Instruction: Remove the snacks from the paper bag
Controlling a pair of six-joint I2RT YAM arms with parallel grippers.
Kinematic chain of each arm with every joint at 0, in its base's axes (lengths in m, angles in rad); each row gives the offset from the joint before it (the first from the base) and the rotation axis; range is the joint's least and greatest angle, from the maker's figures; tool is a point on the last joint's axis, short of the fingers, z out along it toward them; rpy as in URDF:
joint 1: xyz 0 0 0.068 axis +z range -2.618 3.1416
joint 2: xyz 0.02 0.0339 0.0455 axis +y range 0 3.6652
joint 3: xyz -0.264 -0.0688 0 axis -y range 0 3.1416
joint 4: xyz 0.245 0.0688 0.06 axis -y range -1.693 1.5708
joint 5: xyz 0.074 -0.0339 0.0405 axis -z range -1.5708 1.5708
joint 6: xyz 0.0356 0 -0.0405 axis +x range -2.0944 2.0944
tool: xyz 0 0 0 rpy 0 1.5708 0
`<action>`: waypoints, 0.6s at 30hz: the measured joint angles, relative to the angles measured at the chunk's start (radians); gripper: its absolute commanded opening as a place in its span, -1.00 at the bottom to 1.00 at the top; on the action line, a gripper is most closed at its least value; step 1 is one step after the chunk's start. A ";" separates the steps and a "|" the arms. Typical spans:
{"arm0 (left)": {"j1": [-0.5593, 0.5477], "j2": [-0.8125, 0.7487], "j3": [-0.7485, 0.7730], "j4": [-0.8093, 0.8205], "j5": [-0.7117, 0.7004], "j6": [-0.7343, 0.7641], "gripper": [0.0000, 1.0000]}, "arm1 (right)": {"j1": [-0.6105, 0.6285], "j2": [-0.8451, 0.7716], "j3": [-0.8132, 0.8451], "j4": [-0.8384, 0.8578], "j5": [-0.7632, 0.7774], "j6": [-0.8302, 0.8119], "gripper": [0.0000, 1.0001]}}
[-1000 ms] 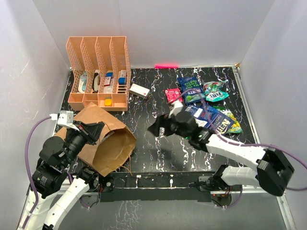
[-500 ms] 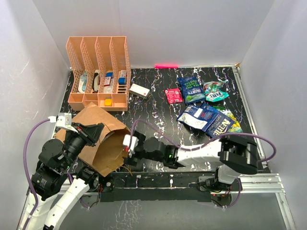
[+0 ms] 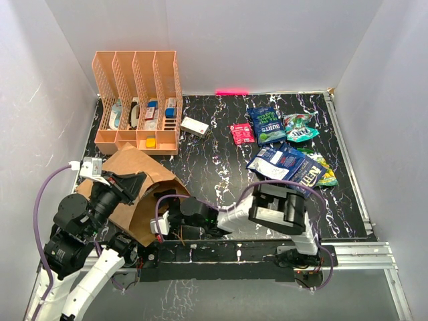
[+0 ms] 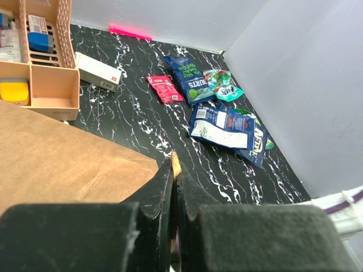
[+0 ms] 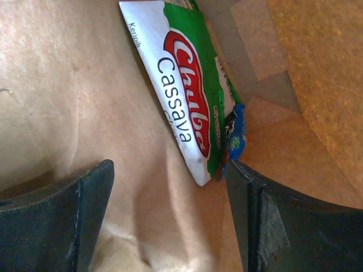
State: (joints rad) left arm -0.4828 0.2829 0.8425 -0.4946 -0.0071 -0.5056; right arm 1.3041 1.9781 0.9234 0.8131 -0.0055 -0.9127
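The brown paper bag (image 3: 137,204) lies on its side at the near left, its mouth facing right. My left gripper (image 3: 134,182) is shut on the bag's upper edge (image 4: 175,164) and holds the mouth up. My right gripper (image 3: 166,217) reaches into the mouth. In the right wrist view it (image 5: 169,173) is open and empty inside the bag. A green-and-white cassava packet (image 5: 187,96) lies just ahead of it, with a blue packet (image 5: 235,130) tucked behind. On the table at the right lie a pink-red packet (image 3: 241,133), dark blue bags (image 3: 266,124) (image 3: 284,164), a teal bag (image 3: 300,127) and a green-yellow bag (image 3: 324,168).
An orange mesh rack (image 3: 137,73) with small boxes stands at the back left. A small white box (image 3: 194,126) lies beside it. White walls close in the left, back and right. A pink strip (image 3: 231,91) marks the back edge.
My right arm has swung from the snack pile on the right across to the left and reached into the bag's mouth. The left gripper has kept hold of the bag's edge.
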 measured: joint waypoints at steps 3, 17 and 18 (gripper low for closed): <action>0.000 -0.001 0.000 0.006 0.015 0.002 -1.00 | -0.016 0.070 0.053 0.014 -0.027 -0.064 0.64; 0.000 -0.003 0.042 0.007 0.042 0.044 -1.00 | -0.103 0.360 0.422 -0.044 -0.129 -0.187 0.20; 0.000 -0.005 0.043 0.006 0.041 0.045 -1.00 | -0.105 0.381 0.449 -0.046 -0.124 -0.190 0.09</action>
State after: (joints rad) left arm -0.4828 0.2775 0.8852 -0.4881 0.0341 -0.4610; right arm 1.1992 2.3596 1.3727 0.7670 -0.1299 -1.1027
